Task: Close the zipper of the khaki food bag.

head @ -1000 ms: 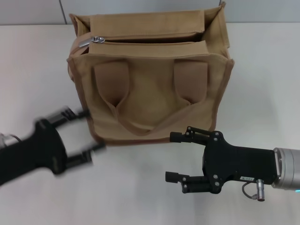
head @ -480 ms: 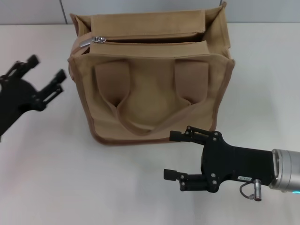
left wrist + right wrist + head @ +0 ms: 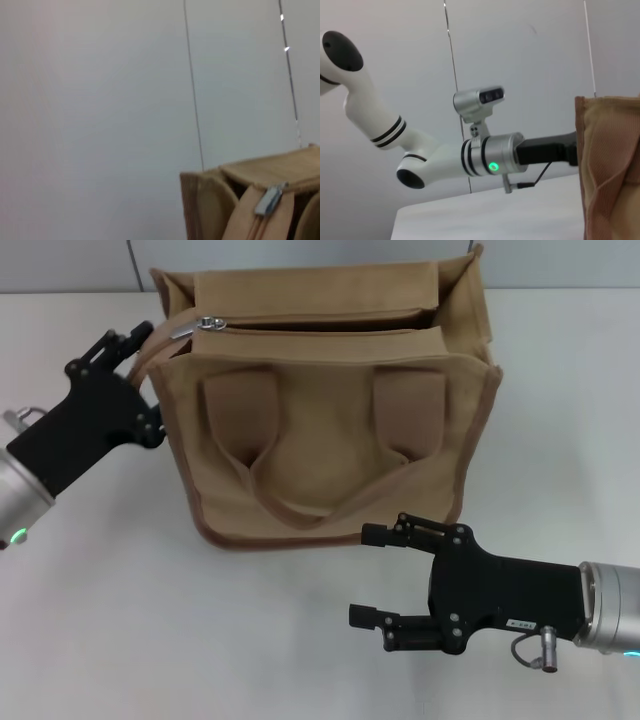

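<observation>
The khaki food bag [image 3: 320,430] stands upright on the white table in the head view. Its zipper track [image 3: 320,328] gapes along the top. The silver slider and pull tab [image 3: 198,326] sit at the bag's left end. My left gripper [image 3: 146,382] is open at the bag's upper left corner, close beside the slider end, with the bag's zipper-end strap between its fingers. The left wrist view shows that bag corner [image 3: 210,200] and the slider [image 3: 268,200] close by. My right gripper [image 3: 362,574] is open and empty, low in front of the bag's lower right corner.
The white table [image 3: 120,620] spreads around the bag, with a grey wall behind. The right wrist view shows the bag's piped side edge [image 3: 607,165] and my left arm [image 3: 485,157] beyond it.
My left gripper has swung from low at the front left level and back to the bag's upper left corner. The right gripper has barely moved. The bag has not moved.
</observation>
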`<action>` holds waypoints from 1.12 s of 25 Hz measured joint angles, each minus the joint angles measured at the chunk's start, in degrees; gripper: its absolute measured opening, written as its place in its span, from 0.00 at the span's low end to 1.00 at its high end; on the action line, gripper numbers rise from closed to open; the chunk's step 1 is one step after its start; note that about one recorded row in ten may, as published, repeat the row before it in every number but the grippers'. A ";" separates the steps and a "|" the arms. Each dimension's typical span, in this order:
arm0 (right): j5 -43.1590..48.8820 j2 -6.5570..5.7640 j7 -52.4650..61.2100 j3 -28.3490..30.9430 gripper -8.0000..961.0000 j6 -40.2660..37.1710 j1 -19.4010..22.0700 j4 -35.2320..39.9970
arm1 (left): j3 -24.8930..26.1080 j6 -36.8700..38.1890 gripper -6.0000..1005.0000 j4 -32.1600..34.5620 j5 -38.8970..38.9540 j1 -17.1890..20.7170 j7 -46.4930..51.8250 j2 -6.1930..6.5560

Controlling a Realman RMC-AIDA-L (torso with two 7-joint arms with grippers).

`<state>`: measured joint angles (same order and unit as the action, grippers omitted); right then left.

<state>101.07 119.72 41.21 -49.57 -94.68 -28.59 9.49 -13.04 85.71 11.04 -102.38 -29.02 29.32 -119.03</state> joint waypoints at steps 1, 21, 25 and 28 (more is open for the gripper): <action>0.00 0.00 0.00 0.00 0.86 0.00 0.00 0.00 | 0.00 0.00 0.71 0.00 0.00 0.00 0.00 0.00; 0.00 0.08 0.25 -0.14 0.86 0.83 0.40 -0.28 | -1.92 5.46 0.64 -1.63 7.02 0.85 -1.89 0.28; 0.00 0.08 0.21 0.10 0.86 0.91 0.32 -0.60 | -1.55 4.95 0.47 -2.15 7.42 1.37 -2.15 0.14; 0.01 0.08 0.19 0.15 0.86 1.02 0.30 -0.62 | -1.63 4.95 0.41 -2.33 7.45 1.52 -2.24 0.08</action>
<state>101.07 119.80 41.40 -49.42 -93.66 -28.29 8.87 -14.67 90.65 8.71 -94.93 -27.50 27.09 -118.95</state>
